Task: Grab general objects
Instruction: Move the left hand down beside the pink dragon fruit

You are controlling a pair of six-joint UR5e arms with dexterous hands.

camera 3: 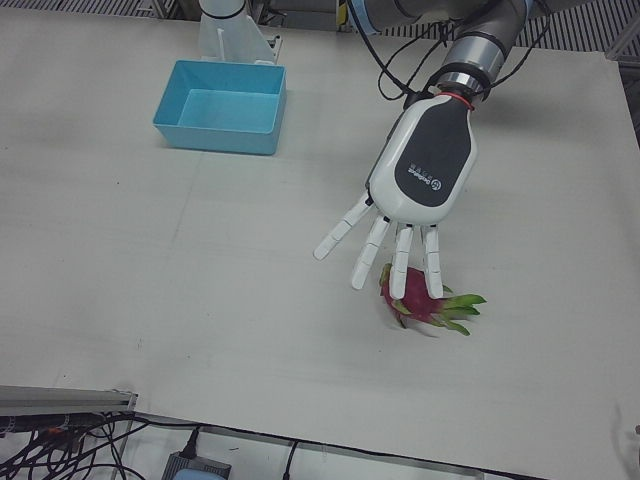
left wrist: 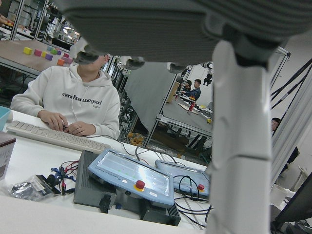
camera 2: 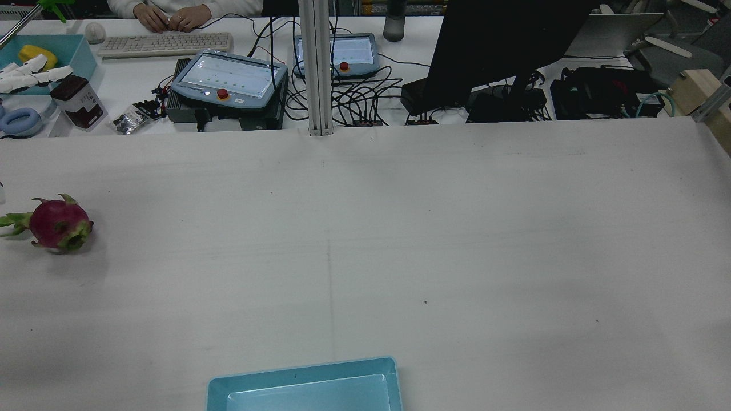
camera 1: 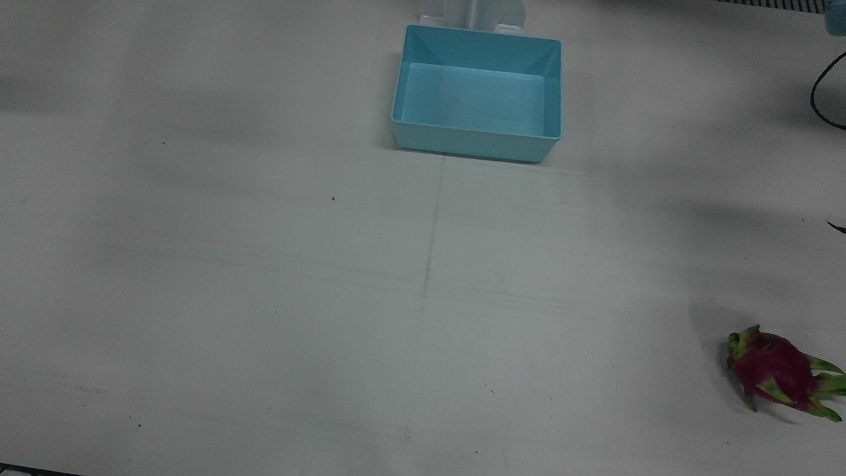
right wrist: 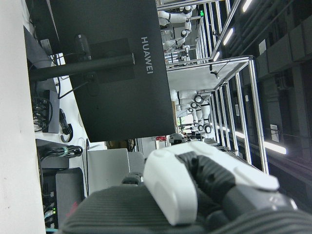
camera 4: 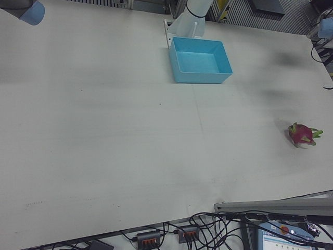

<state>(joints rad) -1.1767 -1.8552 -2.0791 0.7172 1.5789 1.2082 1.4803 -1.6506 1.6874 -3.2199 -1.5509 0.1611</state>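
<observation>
A pink dragon fruit point(camera 1: 783, 373) with green scales lies alone on the white table, near the edge on the left arm's side point(camera 2: 57, 225) point(camera 4: 303, 134). In the left-front view my left hand point(camera 3: 415, 190) hangs over the dragon fruit point(camera 3: 430, 308), open, palm down, its fingers point(camera 3: 400, 262) spread and nearly level. It holds nothing, and contact with the fruit does not show. The left hand view shows only parts of the hand and the room. My right hand point(right wrist: 195, 190) appears only in its own view, away from the fruit, its pose unclear.
An empty light-blue bin point(camera 1: 476, 142) stands at the robot's side of the table point(camera 2: 302, 379) point(camera 3: 215, 135). Beyond the far edge are a metal post point(camera 2: 317, 68), two teach pendants point(camera 2: 228, 74), a monitor point(camera 2: 502, 45), cables and a person point(camera 2: 171, 14) at a keyboard.
</observation>
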